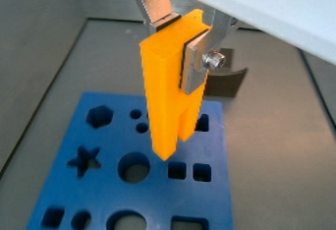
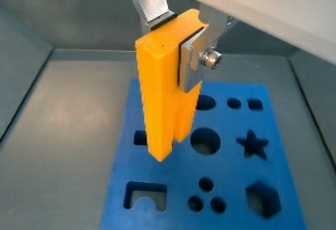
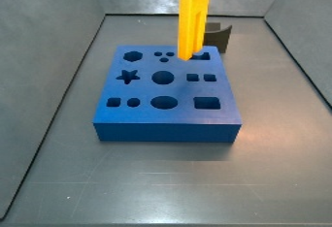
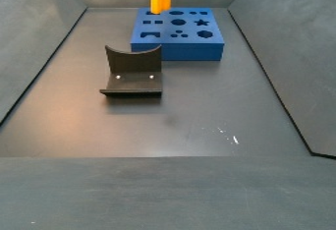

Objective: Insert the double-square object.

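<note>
Alignment step: the gripper [image 1: 188, 39], jaws closed on the upright double-square object [image 1: 171, 91], hangs above the blue block [image 1: 92, 180]; next, the bar's lower end needs centring over its matching hole.

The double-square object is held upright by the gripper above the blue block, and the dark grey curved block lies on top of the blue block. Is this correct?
Not quite. The dark grey curved block lies on the floor, apart from the blue block, as a side view shows. The rest is right: the gripper holds the double-square object upright above the blue block.
</note>
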